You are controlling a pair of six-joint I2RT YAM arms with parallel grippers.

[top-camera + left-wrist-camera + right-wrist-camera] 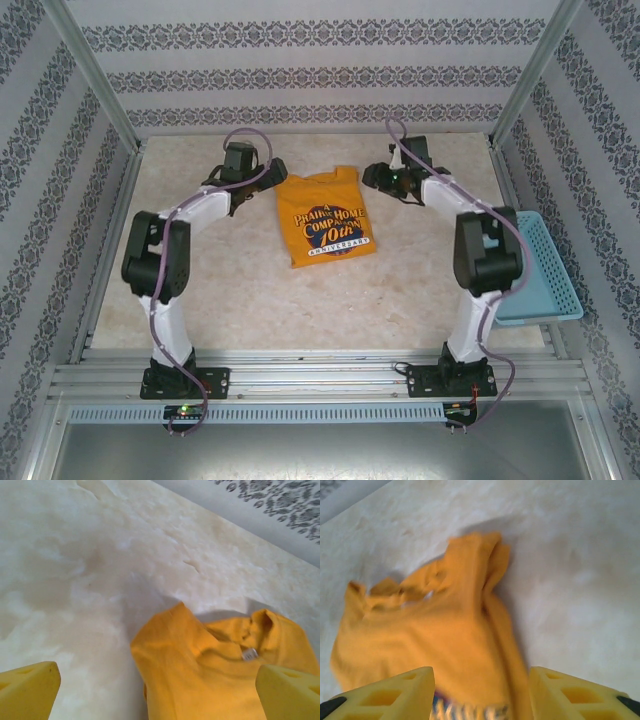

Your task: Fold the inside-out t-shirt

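Two grippers, left (pixel 160 692) and right (pixel 482 694), hover the left's jaws spread wide, the right's half open, holding nothing, one either side of the shirt's collar end. Shirt (pixel 325 218) lies flat mid-table (pixel 250 290), print up. Basket (pixel 545 270) at right edge.

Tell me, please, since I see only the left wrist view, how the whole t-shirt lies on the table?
Observer: From above, the t-shirt lies flat on the table, with a dark print facing up.
Operator: Thank you; where is the right gripper?
Observer: The right gripper hovers at the t-shirt's far right corner, fingers apart.
Operator: Is anything else nearby?
Observer: A light-blue basket sits at the table's right edge, apart from the t-shirt.
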